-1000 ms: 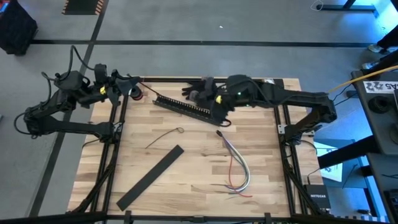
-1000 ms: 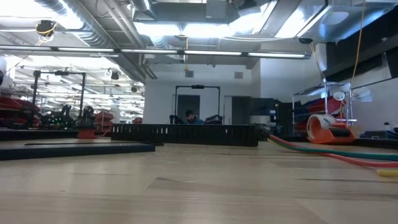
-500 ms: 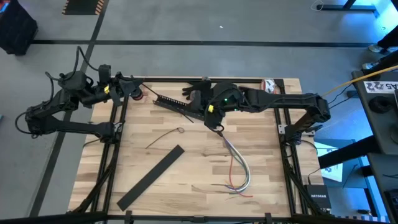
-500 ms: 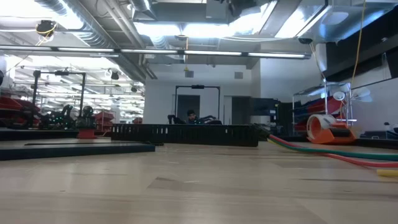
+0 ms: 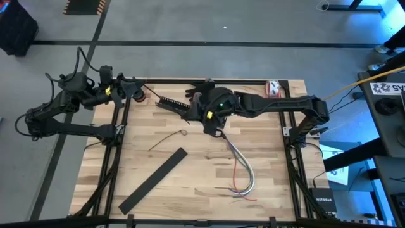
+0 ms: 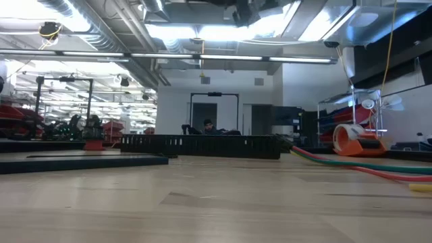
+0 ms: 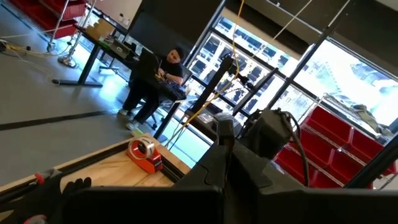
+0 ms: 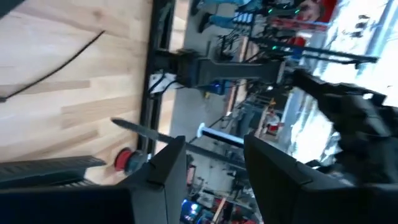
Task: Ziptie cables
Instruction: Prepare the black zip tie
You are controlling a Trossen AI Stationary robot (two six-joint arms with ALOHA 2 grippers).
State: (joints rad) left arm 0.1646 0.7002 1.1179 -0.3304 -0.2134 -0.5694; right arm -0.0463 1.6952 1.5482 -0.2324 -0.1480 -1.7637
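The cables [image 5: 243, 168], a loose bundle of grey, white and red wires, lie curved on the table's right-hand middle and show close up in the low view [image 6: 364, 165]. The ziptie [image 5: 166, 139], a thin dark strip with a small loop at one end, lies flat left of centre [image 8: 56, 68]. My right gripper [image 5: 193, 107] hangs open above the table's far middle [image 8: 211, 149], over the comb-slotted bar and clear of everything. My left gripper [image 5: 134, 88] waits shut at the far-left corner [image 7: 227, 155].
A long black comb-slotted bar [image 5: 174, 104] lies slanted near the far edge [image 6: 202, 145]. A flat black strip [image 5: 153, 180] lies near-left. An orange tape dispenser [image 5: 273, 87] sits at the far-right edge, a small red object [image 5: 138, 96] at the far left. A person sits in the room beyond.
My right arm has reached farther toward the table's left and slightly toward the near edge, turning its wrist, so the gripper now hangs over the comb-slotted bar. Nothing on the table has moved.
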